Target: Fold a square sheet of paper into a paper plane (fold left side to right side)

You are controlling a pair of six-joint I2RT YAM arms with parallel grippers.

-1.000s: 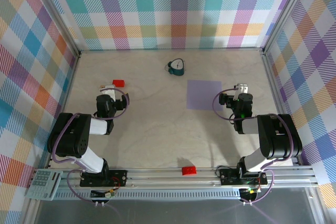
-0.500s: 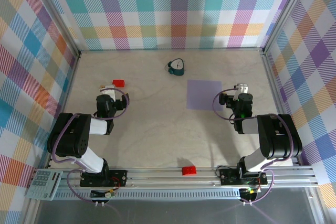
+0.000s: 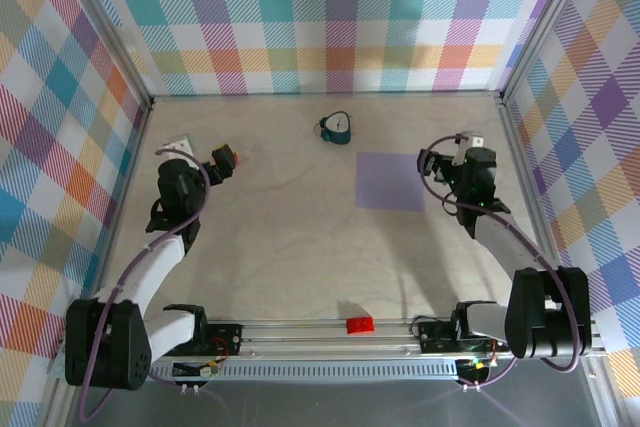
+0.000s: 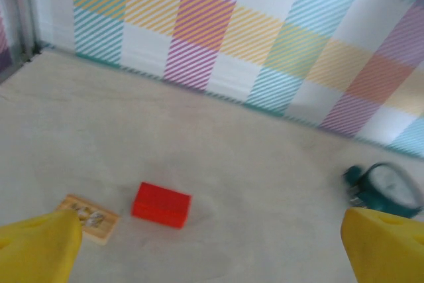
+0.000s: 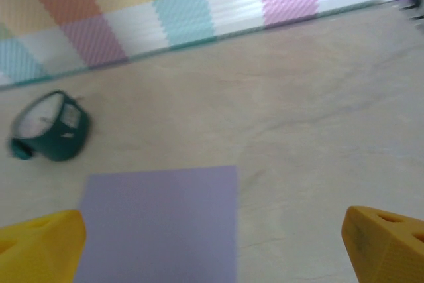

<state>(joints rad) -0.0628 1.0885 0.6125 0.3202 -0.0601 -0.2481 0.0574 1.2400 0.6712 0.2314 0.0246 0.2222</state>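
Note:
The square sheet of paper (image 3: 390,180) lies flat and unfolded on the table, right of centre. In the right wrist view the paper (image 5: 159,223) fills the lower left, its right edge running between my fingers. My right gripper (image 3: 455,152) hangs open just right of the sheet, and its yellow fingertips (image 5: 387,246) stand wide apart with nothing between them. My left gripper (image 3: 198,154) is far to the left, open, beside a red block (image 3: 229,156). Its fingertips (image 4: 40,250) sit at the bottom corners with the red block and part of a wooden tile in view between them.
A dark teal clock-like object (image 3: 337,128) stands behind the sheet's left corner. In the left wrist view a small wooden tile (image 4: 89,217) lies left of the red block (image 4: 161,205). Another red block (image 3: 358,324) rests by the front rail. Checked walls close in three sides.
Both arms have unfolded from their tucked pose and lifted. The left gripper swung left and back, the right gripper reached farther back beside the sheet. The paper has not moved.

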